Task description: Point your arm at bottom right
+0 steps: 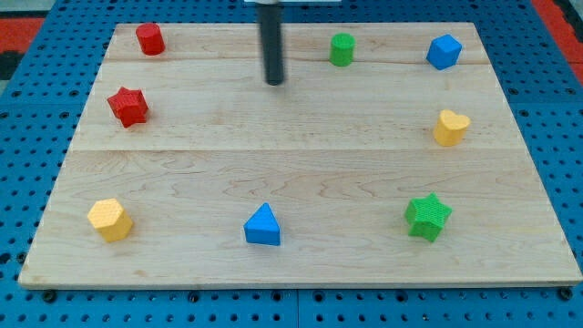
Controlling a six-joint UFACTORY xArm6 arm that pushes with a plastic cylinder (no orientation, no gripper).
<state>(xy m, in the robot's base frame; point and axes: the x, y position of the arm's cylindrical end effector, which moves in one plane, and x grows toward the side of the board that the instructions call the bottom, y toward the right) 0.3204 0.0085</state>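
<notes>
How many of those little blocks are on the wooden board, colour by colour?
Red: 2, a cylinder and a star
Green: 2, a cylinder and a star
Blue: 2, a cube and a triangle
Yellow: 2, a heart and a hexagon
Total: 8

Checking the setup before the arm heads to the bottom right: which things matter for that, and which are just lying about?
Matters:
my tip
wooden board
green star, nearest that corner

Lying about:
red cylinder
red star
green cylinder
blue cube
yellow heart
yellow hexagon
blue triangle
</notes>
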